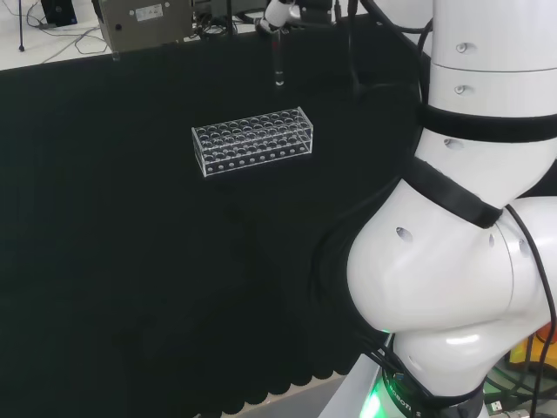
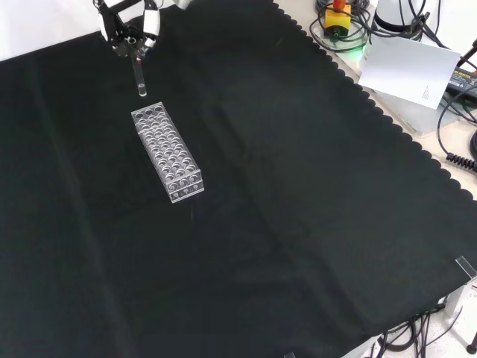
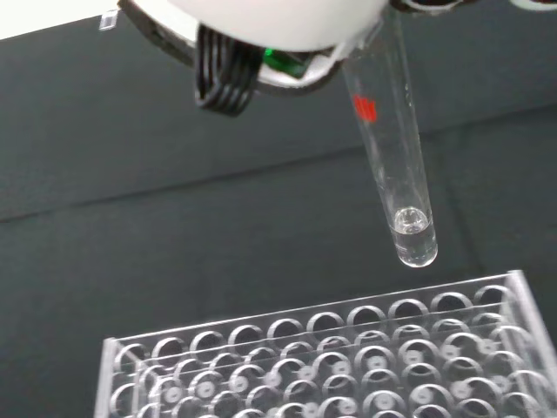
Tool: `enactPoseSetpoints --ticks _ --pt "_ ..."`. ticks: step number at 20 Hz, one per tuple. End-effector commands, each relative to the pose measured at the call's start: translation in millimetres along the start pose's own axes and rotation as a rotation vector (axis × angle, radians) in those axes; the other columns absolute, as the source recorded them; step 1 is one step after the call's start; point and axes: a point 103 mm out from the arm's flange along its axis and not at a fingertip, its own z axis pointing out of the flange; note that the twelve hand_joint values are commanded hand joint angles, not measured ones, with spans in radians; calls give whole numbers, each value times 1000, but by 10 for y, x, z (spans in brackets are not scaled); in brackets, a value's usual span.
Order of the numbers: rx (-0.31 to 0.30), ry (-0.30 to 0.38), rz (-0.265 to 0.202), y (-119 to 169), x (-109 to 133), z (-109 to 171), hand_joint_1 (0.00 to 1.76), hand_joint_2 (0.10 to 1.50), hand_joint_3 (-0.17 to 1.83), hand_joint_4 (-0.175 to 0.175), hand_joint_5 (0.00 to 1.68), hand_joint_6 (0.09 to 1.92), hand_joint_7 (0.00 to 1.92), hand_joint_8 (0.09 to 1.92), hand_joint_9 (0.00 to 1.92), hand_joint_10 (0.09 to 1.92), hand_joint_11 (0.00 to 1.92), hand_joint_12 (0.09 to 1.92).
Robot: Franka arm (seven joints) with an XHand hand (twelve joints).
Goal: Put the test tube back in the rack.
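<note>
the robot hand is at the far top left of the front view, above the black cloth of the counter. its fingers are curled inward and pinch the upper end of a clear test tube, which hangs downward, close to upright, with its rounded closed end lowest. in the wrist view the test tube carries a small red mark on its upper part and a little clear residue or liquid in its rounded tip; which of the two cannot be told.

the clear plastic rack stands on the cloth, a long block with several rows of round holes. all visible holes appear empty. in the front view the tube's tip is just beyond the rack's far short end, apart from it and not inserted. in the head view the test tube hangs above and behind the rack, near its right-hand part, with a clear gap between them. in the wrist view the tip is just beyond the rack's far edge row, without touching it.

the white arm links occupy the right of the head view.
</note>
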Motion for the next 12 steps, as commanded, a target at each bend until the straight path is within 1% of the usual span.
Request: enactPoseSetpoints --ticks 1,4,12 --pt "10 18 -32 58 183 94 1233 646 645 -175 1330 549 1725 506 1651 667 1435 875" --pt "22 29 -32 75 192 149 1233 646 645 -175 1330 549 1725 507 1650 667 1435 875" --pt "66 72 -6 31 54 413 1233 646 645 -175 1330 549 1725 507 1650 668 1435 876"
